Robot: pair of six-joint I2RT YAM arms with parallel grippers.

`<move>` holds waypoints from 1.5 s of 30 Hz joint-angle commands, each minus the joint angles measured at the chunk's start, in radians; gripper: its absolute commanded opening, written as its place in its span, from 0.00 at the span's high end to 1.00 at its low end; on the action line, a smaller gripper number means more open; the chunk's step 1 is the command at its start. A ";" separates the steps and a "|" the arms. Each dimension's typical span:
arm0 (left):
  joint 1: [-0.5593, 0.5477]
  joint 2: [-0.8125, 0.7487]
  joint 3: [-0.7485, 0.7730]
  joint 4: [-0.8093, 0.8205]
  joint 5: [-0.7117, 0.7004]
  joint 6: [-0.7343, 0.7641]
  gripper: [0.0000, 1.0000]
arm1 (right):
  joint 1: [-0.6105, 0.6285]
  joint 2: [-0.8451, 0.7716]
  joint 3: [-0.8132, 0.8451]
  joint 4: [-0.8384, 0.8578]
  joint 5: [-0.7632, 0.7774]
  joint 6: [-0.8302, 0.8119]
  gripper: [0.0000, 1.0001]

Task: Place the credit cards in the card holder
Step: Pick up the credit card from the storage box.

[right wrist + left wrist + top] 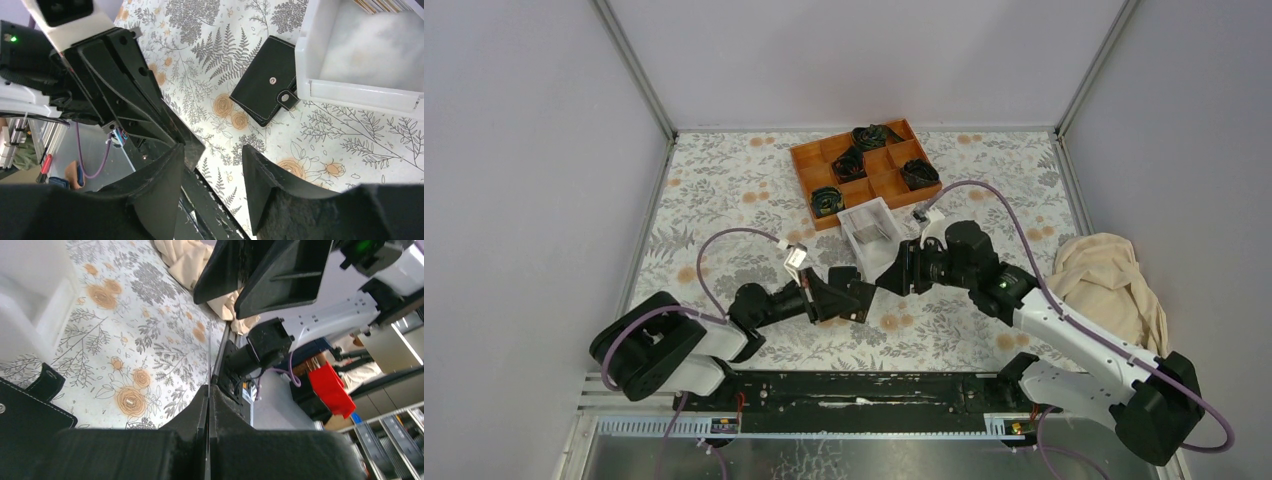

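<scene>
Top external: fixed high behind the arm bases, pitched down and forward, far enough to frame the whole floral table. Left wrist: some way above the tabletop, rolled sideways, looking along its own fingers toward the beige cloth, which the top view also shows. Right wrist: near, steep downward look onto the card holder and white box. Both wrist views catch the card holder. The blurred white mass at the left wrist view's edge is probably that box.
</scene>
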 commanded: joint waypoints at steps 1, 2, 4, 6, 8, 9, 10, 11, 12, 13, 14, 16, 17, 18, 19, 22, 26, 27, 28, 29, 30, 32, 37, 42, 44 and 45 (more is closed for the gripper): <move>-0.051 -0.059 -0.031 -0.026 -0.278 -0.008 1.00 | 0.029 -0.004 -0.052 0.098 0.074 0.047 0.46; -0.062 -0.070 -0.037 -0.038 -0.319 -0.015 1.00 | 0.040 0.002 -0.062 0.117 0.085 0.055 0.46; -0.083 -0.093 -0.051 -0.054 -0.391 -0.034 1.00 | 0.063 0.015 -0.081 0.159 0.101 0.074 0.46; -0.095 -0.110 -0.058 -0.067 -0.438 -0.051 1.00 | 0.084 0.031 -0.099 0.206 0.114 0.096 0.46; -0.104 -0.124 -0.061 -0.092 -0.465 -0.062 1.00 | 0.107 0.044 -0.116 0.253 0.131 0.116 0.46; -0.107 -0.131 -0.060 -0.103 -0.475 -0.064 1.00 | 0.116 0.052 -0.121 0.273 0.135 0.125 0.46; -0.109 -0.135 -0.061 -0.114 -0.487 -0.066 1.00 | 0.123 0.061 -0.125 0.291 0.137 0.133 0.47; -0.112 -0.139 -0.062 -0.121 -0.497 -0.070 1.00 | 0.130 0.071 -0.127 0.307 0.137 0.140 0.47; -0.114 -0.138 -0.064 -0.124 -0.505 -0.075 1.00 | 0.135 0.080 -0.130 0.323 0.137 0.149 0.47; -0.115 -0.137 -0.065 -0.122 -0.507 -0.080 1.00 | 0.142 0.089 -0.132 0.337 0.137 0.155 0.47; -0.115 -0.133 -0.064 -0.120 -0.507 -0.085 1.00 | 0.146 0.097 -0.134 0.350 0.137 0.160 0.47; -0.117 -0.121 -0.059 -0.112 -0.498 -0.094 1.00 | 0.152 0.113 -0.142 0.383 0.136 0.171 0.47; -0.116 -0.114 -0.056 -0.106 -0.493 -0.098 1.00 | 0.152 0.118 -0.144 0.395 0.136 0.177 0.47; -0.116 -0.109 -0.056 -0.095 -0.489 -0.103 1.00 | 0.153 0.124 -0.146 0.405 0.136 0.180 0.47; -0.116 -0.103 -0.055 -0.087 -0.486 -0.108 1.00 | 0.153 0.130 -0.148 0.414 0.136 0.183 0.47; -0.116 -0.091 -0.054 -0.066 -0.476 -0.120 1.00 | 0.153 0.150 -0.151 0.439 0.135 0.189 0.48; -0.116 -0.075 -0.056 -0.027 -0.465 -0.145 1.00 | 0.153 0.183 -0.155 0.484 0.127 0.202 0.49; -0.116 -0.072 -0.059 -0.011 -0.460 -0.152 1.00 | 0.154 0.192 -0.157 0.497 0.125 0.207 0.49; -0.116 -0.068 -0.061 0.003 -0.457 -0.159 1.00 | 0.154 0.198 -0.160 0.510 0.124 0.211 0.50; -0.116 -0.063 -0.063 0.014 -0.452 -0.166 1.00 | 0.154 0.205 -0.164 0.523 0.123 0.215 0.50; -0.116 -0.060 -0.064 0.025 -0.449 -0.172 1.00 | 0.154 0.210 -0.166 0.534 0.122 0.219 0.51; -0.116 -0.056 -0.068 0.041 -0.445 -0.182 1.00 | 0.153 0.218 -0.175 0.559 0.120 0.225 0.53; -0.116 -0.060 -0.077 0.052 -0.444 -0.193 1.00 | 0.154 0.220 -0.209 0.646 0.103 0.256 0.65; -0.116 -0.055 -0.095 0.079 -0.466 -0.212 0.97 | 0.152 0.219 -0.242 0.719 0.081 0.291 0.90; -0.116 -0.049 -0.099 0.083 -0.478 -0.222 0.91 | 0.154 0.220 -0.253 0.750 0.072 0.303 0.98; -0.117 -0.044 -0.102 0.087 -0.485 -0.226 0.87 | 0.152 0.220 -0.258 0.770 0.070 0.310 1.00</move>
